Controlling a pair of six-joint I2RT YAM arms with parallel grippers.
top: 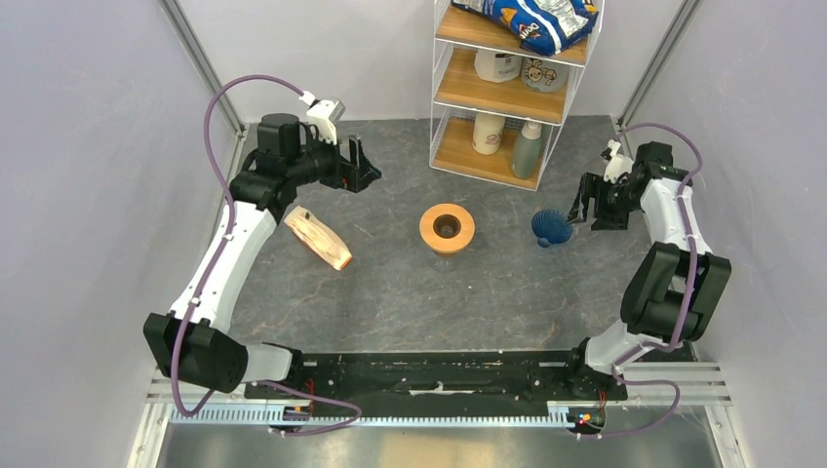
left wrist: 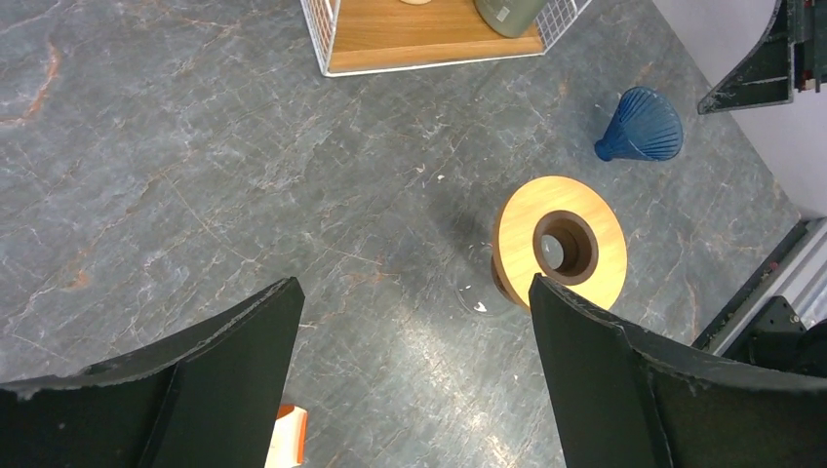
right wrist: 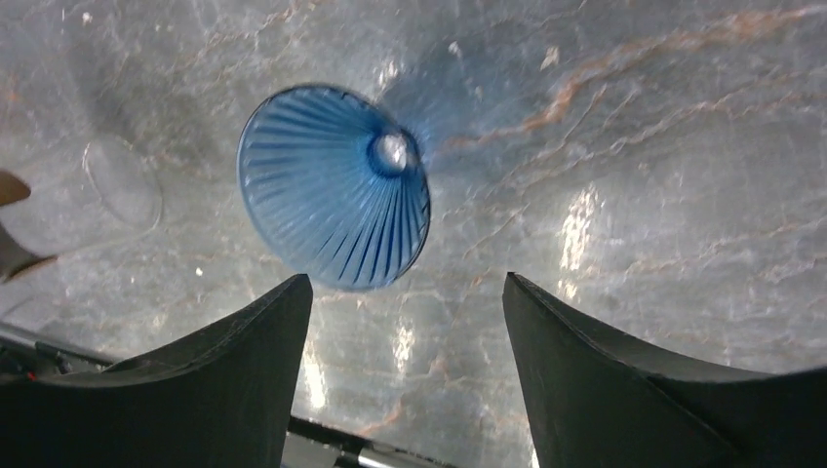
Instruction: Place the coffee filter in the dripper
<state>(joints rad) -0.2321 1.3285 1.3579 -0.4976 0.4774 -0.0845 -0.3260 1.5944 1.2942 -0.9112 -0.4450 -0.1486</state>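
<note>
The dripper [top: 551, 228] stands upright on its narrow end on the grey counter [top: 439, 292], toward the right. Its long axis runs roughly upright from the surface. The narrow tip points down at the counter and the wide ribbed mouth opens upward. That mouth faces up near the right end effector [right wrist: 405, 285], which hovers just beside it with its two fingers spread apart and nothing between them. The left end effector [left wrist: 412, 292] is well away at the far left, raised over the counter, its fingers also wide apart and empty. Below it, near the left arm, a thick cream-and-tan wedge of stacked paper [top: 319, 237] lies on the counter. Between that stack and the dripper stands a flat orange-brown ring [top: 429, 229] with a dark hole in it. A clear glass cup [right wrist: 122, 180] shows faintly right by the ring, though I cannot tell whether the two touch. Behind the ring and dripper, at the far edge, is a white wire rack with wooden shelves [top: 488, 93] holding bottles [top: 527, 149].
</note>
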